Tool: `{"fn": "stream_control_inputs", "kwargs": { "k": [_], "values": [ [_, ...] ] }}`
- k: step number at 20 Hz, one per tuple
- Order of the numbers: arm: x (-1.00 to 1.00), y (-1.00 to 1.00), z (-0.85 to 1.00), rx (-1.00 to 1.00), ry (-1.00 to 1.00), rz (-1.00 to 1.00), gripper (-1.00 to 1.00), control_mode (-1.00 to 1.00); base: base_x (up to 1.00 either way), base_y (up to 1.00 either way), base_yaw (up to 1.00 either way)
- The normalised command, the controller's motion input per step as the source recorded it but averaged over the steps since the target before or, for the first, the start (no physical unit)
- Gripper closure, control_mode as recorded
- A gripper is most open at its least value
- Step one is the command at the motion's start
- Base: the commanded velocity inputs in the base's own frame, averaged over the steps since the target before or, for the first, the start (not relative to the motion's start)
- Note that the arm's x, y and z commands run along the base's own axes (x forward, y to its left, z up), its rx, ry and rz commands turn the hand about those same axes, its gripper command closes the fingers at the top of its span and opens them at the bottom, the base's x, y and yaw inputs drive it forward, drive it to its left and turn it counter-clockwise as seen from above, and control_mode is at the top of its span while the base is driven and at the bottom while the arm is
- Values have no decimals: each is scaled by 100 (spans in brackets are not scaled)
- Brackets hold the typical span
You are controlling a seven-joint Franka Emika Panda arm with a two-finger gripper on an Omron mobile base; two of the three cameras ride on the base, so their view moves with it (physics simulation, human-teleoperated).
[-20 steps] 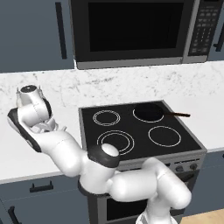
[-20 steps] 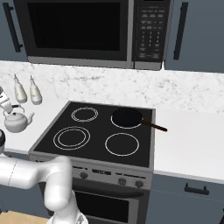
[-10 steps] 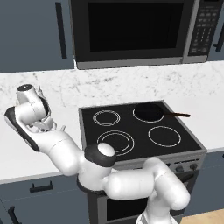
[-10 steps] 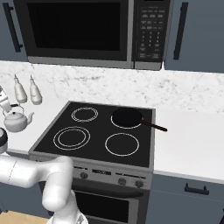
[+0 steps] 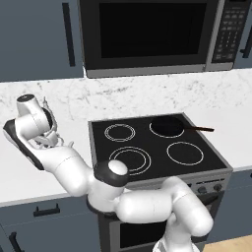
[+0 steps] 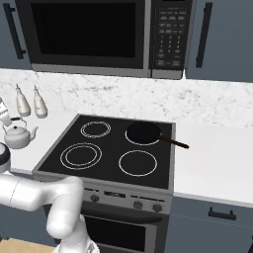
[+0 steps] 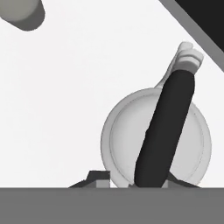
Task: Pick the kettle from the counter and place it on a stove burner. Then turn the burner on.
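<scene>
Both base views face stove from the front; hand view looks close down on kettle.

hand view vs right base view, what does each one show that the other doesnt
Hand view alone: the gripper low over the kettle, fingertips either side of the black handle, seen from straight above. Right base view alone: the stove burner, two bottles, the pan on a rear burner and the microwave. Both share the kettle on the counter.
</scene>
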Motion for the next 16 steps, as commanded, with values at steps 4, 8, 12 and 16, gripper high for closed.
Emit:
{"fn": "stream_control_inputs", "kwargs": {
  "k": [4,8,12,16],
  "values": [
    [0,0,0,0,0,0,100,-100,0,0,0],
    [-11,-25,15,0,-8,0,100,-100,0,0,0],
    [-20,-52,44,0,-16,0,100,-100,0,0,0],
    [-39,-54,45,0,-12,0,100,-100,0,0,0]
  ]
}}
